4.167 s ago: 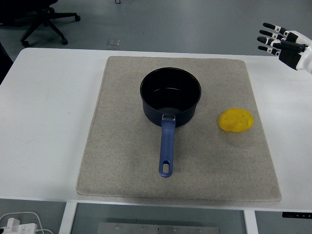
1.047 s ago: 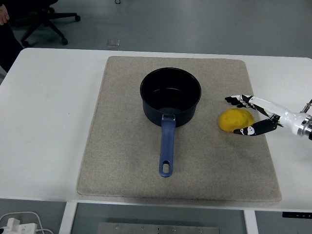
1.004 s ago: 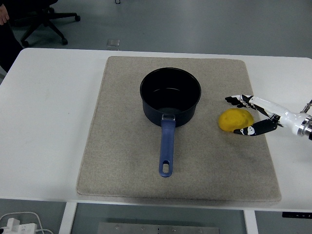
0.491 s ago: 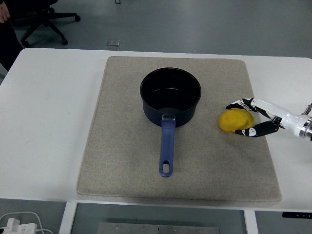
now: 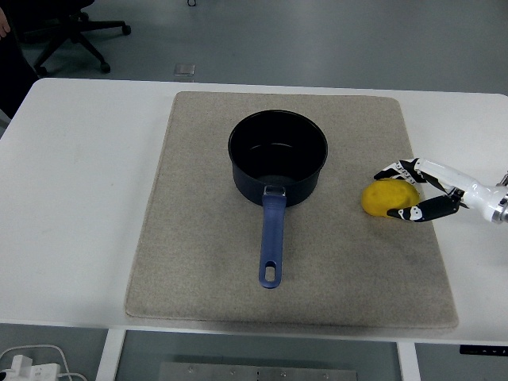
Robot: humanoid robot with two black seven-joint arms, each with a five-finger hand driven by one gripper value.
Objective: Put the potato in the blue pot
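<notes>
A yellow potato (image 5: pixel 389 198) lies on the grey mat (image 5: pixel 198 262), to the right of the blue pot (image 5: pixel 278 155). The pot stands upright at the mat's middle with nothing visible inside, and its blue handle (image 5: pixel 271 238) points toward the near edge. My right hand (image 5: pixel 386 194) reaches in from the right edge, its fingers (image 5: pixel 394 170) curled over the far side of the potato and the thumb (image 5: pixel 405 213) against its near side. The left arm is out of view.
The white table (image 5: pixel 79 198) surrounds the mat. An office chair (image 5: pixel 71 32) stands on the floor at the back left, with a sliver of a person (image 5: pixel 6 63) at the left edge. White cables (image 5: pixel 32 365) lie below the table's front left.
My right hand came down from the upper right to the potato and closed around it. In the last half second, hand and potato shifted slightly to the right.
</notes>
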